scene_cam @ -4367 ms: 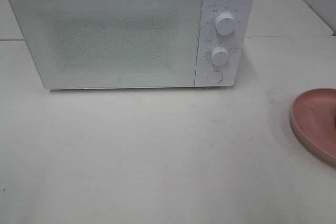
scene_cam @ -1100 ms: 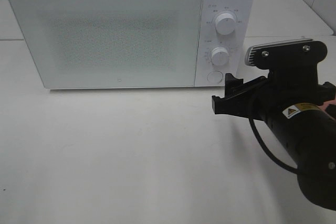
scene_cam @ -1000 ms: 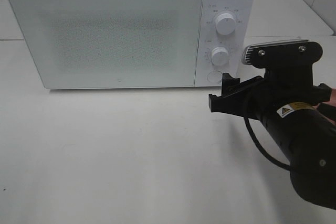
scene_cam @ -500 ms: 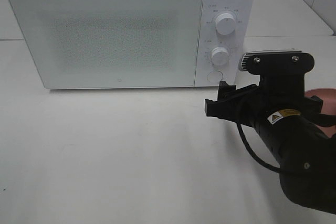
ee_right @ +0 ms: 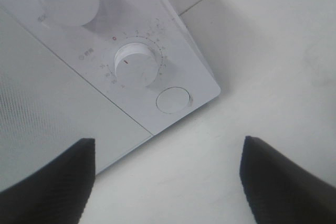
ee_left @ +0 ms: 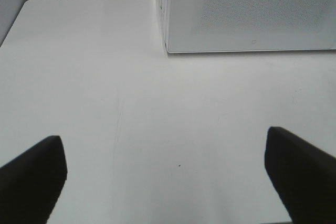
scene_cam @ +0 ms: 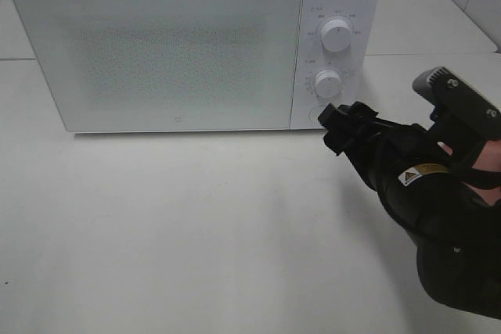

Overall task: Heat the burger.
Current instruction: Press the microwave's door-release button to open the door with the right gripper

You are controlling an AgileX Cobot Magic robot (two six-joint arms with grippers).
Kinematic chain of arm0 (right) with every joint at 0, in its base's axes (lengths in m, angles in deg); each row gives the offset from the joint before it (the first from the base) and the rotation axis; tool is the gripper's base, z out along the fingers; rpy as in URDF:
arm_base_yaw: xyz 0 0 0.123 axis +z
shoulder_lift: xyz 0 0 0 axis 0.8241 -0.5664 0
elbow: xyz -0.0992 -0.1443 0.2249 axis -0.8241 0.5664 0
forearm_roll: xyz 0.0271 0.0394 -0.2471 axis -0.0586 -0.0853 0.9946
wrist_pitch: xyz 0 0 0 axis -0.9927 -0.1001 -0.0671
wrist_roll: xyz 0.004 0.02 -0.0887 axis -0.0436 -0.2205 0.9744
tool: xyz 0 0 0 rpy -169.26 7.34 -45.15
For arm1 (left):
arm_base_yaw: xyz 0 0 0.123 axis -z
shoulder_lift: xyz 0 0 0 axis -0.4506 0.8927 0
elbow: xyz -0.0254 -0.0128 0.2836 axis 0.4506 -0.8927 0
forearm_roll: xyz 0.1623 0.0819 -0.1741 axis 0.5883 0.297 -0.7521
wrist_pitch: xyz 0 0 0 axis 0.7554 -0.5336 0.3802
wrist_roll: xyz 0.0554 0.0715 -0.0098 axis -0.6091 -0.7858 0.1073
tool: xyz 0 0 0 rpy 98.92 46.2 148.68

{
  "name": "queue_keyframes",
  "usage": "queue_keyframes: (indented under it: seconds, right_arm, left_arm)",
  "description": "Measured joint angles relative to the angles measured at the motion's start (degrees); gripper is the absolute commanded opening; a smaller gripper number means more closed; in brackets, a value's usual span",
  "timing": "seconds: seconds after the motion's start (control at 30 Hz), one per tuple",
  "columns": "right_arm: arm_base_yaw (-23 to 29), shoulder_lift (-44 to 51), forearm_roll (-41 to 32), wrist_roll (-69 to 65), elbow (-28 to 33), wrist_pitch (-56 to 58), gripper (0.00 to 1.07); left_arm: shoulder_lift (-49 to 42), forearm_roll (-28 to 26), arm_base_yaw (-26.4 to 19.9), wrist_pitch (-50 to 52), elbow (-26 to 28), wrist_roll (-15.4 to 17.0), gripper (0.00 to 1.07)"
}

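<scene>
Where the burger is cannot be told from these views, which are mostly filled by a white table. On its far half stands a white microwave, its speckled door shut. A tiny grey mark low on that door is too small to read.

From the right side the black right arm reaches toward the control panel. It carries a small yellow warning label whose print is not legible. The right gripper is just in front of the panel's lower corner. Its fingers are spread wide with nothing between them. The left gripper hangs over bare table in front of the door, its fingers also spread wide and empty.

The panel has an upper dial, a lower dial and a round button beneath them. Each dial has a grey pointer line. The lower dial has a ring of fine scale marks and small grey characters that cannot be read.
</scene>
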Motion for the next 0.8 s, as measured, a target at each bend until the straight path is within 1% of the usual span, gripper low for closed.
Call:
queue_keyframes:
  seconds: [0.03, 0.07, 0.1, 0.13, 0.17, 0.2, 0.23, 0.27, 0.3, 0.33, 0.37, 0.4, 0.43, 0.47, 0.5, 0.53, 0.57, 0.6, 0.63, 0.8]
  right_arm:
    - [0.0, 0.0, 0.0, -8.9, 0.0, 0.6, 0.71]
    - [0.0, 0.0, 0.0, -8.9, 0.0, 0.6, 0.71]
    - [0.0, 0.0, 0.0, -13.3, 0.0, 0.9, 0.7]
    - [0.0, 0.0, 0.0, -21.0, 0.0, 1.3, 0.68]
    - [0.0, 0.0, 0.0, -21.0, 0.0, 1.3, 0.68]
    - [0.0, 0.0, 0.0, -25.2, 0.0, 1.5, 0.66]
    - [0.0, 0.0, 0.0, -32.1, 0.0, 2.5, 0.62]
    - [0.0, 0.0, 0.0, -32.1, 0.0, 2.5, 0.62]
    - [0.0, 0.0, 0.0, -35.6, 0.0, 2.9, 0.59]
    - [0.0, 0.0, -0.1, -41.7, 0.0, 3.7, 0.52]
    - [0.0, 0.0, -0.1, -41.7, 0.0, 3.7, 0.52]
    - [0.0, 0.0, -0.1, -43.8, 0.0, 4.0, 0.48]
    - [0.0, 0.0, -0.1, -47.9, 0.0, 4.0, 0.36]
    - [0.0, 0.0, -0.1, -47.9, 0.0, 4.0, 0.36]
    - [0.0, 0.0, -0.1, -49.6, 0.0, 4.0, 0.29]
    - [0.0, 0.0, -0.1, -52.0, 0.0, 4.0, 0.16]
    - [0.0, 0.0, -0.1, -52.0, 0.0, 4.0, 0.16]
    - [0.0, 0.0, -0.1, -52.4, 0.0, 4.0, 0.11]
    - [0.0, 0.0, -0.1, -53.2, 0.0, 4.1, 0.0]
    - [0.0, 0.0, -0.1, -53.3, 0.0, 5.8, 0.0]
  left_arm:
    - [0.0, 0.0, 0.0, 0.0, 0.0, 0.0, 0.96]
    - [0.0, 0.0, 0.0, 0.0, 0.0, 0.0, 0.96]
    - [0.0, 0.0, 0.0, 0.0, 0.0, 0.0, 0.96]
    - [0.0, 0.0, 0.0, 0.0, 0.0, 0.0, 0.96]
    - [0.0, 0.0, 0.0, 0.0, 0.0, 0.0, 0.96]
    - [0.0, 0.0, 0.0, 0.0, 0.0, 0.0, 0.96]
    - [0.0, 0.0, 0.0, 0.0, 0.0, 0.0, 0.96]
    - [0.0, 0.0, 0.0, 0.0, 0.0, 0.0, 0.96]
    - [0.0, 0.0, 0.0, 0.0, 0.0, 0.0, 0.96]
    - [0.0, 0.0, 0.0, 0.0, 0.0, 0.0, 0.96]
    - [0.0, 0.0, 0.0, 0.0, 0.0, 0.0, 0.96]
    - [0.0, 0.0, 0.0, 0.0, 0.0, 0.0, 0.96]
    - [0.0, 0.0, 0.0, 0.0, 0.0, 0.0, 0.96]
    - [0.0, 0.0, 0.0, 0.0, 0.0, 0.0, 0.96]
    - [0.0, 0.0, 0.0, 0.0, 0.0, 0.0, 0.96]
    - [0.0, 0.0, 0.0, 0.0, 0.0, 0.0, 0.96]
    - [0.0, 0.0, 0.0, 0.0, 0.0, 0.0, 0.96]
    - [0.0, 0.0, 0.0, 0.0, 0.0, 0.0, 0.96]
    - [0.0, 0.0, 0.0, 0.0, 0.0, 0.0, 0.96]
    - [0.0, 0.0, 0.0, 0.0, 0.0, 0.0, 0.96]
